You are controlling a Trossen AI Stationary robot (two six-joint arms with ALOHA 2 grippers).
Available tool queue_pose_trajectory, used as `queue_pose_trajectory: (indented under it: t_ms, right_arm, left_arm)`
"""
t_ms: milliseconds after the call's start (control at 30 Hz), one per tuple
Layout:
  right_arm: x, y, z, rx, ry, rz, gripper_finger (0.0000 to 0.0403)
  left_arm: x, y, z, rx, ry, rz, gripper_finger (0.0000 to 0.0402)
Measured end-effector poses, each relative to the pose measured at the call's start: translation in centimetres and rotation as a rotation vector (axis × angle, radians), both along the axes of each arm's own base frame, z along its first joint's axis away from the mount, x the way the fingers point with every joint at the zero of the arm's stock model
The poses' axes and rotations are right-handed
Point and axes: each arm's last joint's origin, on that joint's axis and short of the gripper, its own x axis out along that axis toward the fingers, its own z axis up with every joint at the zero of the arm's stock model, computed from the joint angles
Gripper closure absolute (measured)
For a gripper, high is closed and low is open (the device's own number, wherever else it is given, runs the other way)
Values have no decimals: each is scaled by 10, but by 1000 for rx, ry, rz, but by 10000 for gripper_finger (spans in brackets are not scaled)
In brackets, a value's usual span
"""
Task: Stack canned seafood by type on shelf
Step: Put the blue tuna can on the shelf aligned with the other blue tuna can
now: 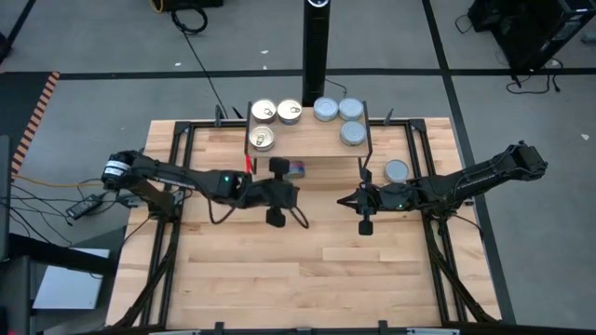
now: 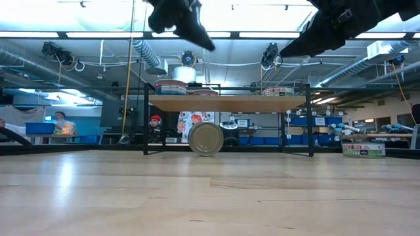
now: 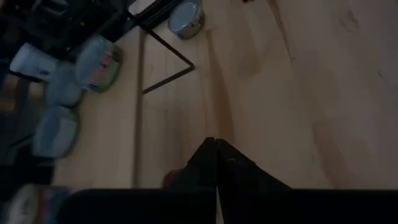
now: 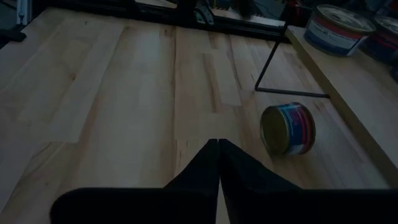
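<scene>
With both the left gripper (image 1: 277, 191) and right gripper (image 1: 365, 198) closed and empty, the next pick looks to be the tipped tin (image 1: 295, 168) just near of the shelf (image 1: 307, 141), which needs opened fingers.

Low view: both arms are entering from 12 o'clock and are being cropped by the frame edge, but both grippers' fingers are showing there. The shelf (image 2: 226, 103) board is hiding only the lower parts of the tins standing on it. Left wrist view: the tins at 9 o'clock (image 3: 56, 130) are blurring together; their labels are unreadable. Right wrist view: the tins farthest right are being cut by the frame's edge.
</scene>
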Motion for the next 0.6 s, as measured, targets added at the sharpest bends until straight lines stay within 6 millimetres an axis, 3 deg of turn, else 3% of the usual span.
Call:
queue_pose_trajectory:
  t_ms: [167,300,600]
  right_arm:
    - [0,0,0,8,-1,-3,382]
    - [0,0,0,8,-2,-3,384]
    - [0,0,0,13,-2,-5,384]
  left_arm:
    - [-3,-1,-40,-68,-60,5,401]
    - [-9,-1,-61,-106,-131,21,401]
    - [-34,13,-82,-200,-249,122,401]
